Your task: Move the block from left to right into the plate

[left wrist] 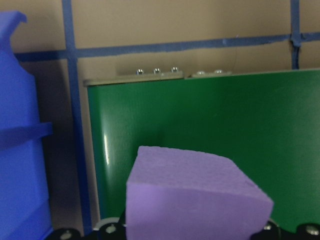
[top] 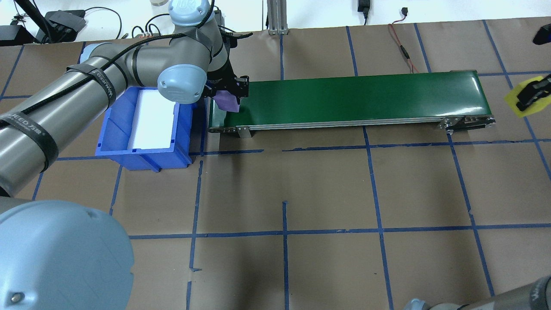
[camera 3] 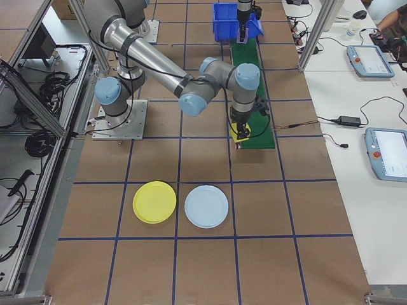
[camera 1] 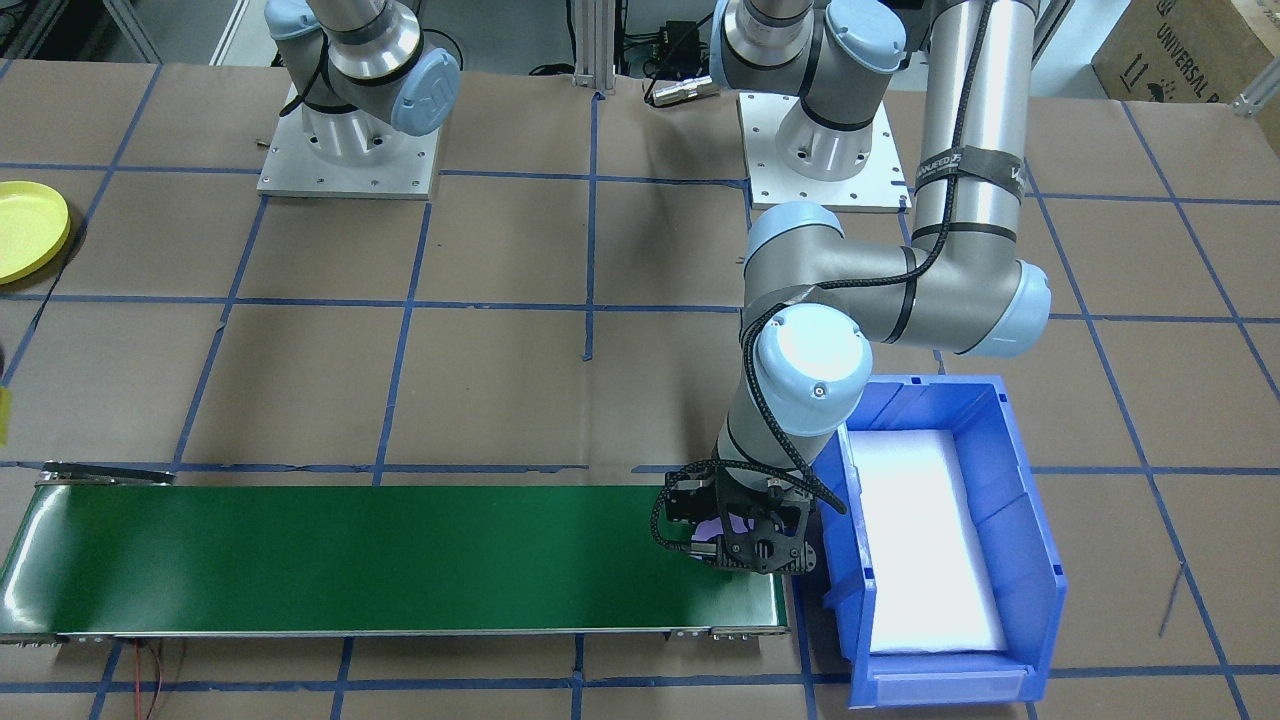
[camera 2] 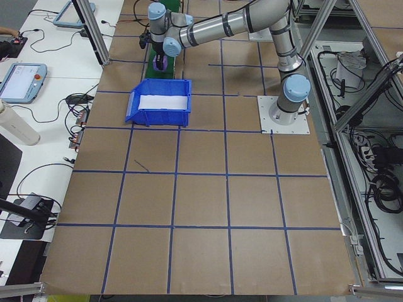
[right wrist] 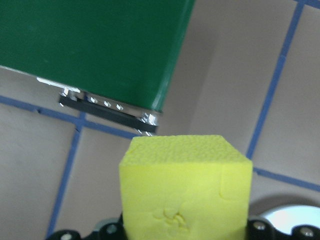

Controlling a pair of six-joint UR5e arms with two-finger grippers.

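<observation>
A purple foam block (left wrist: 195,195) fills the bottom of the left wrist view. My left gripper (top: 228,95) is shut on it just above the left end of the green conveyor belt (top: 357,97), beside the blue bin (top: 142,153). A yellow foam block (right wrist: 185,185) is held in my right gripper (top: 531,94), which is shut on it just past the belt's right end, over the paper-covered table. The yellow plate (camera 3: 154,202) lies on the table on the robot's right side, apart from both grippers, and shows in the front-facing view as the plate (camera 1: 25,230) at the left edge.
A pale blue plate (camera 3: 206,206) lies right next to the yellow one. The blue bin (camera 1: 1000,440) has a white foam liner inside. The belt (camera 1: 350,560) carries nothing along its middle. Blue tape lines grid the brown table cover.
</observation>
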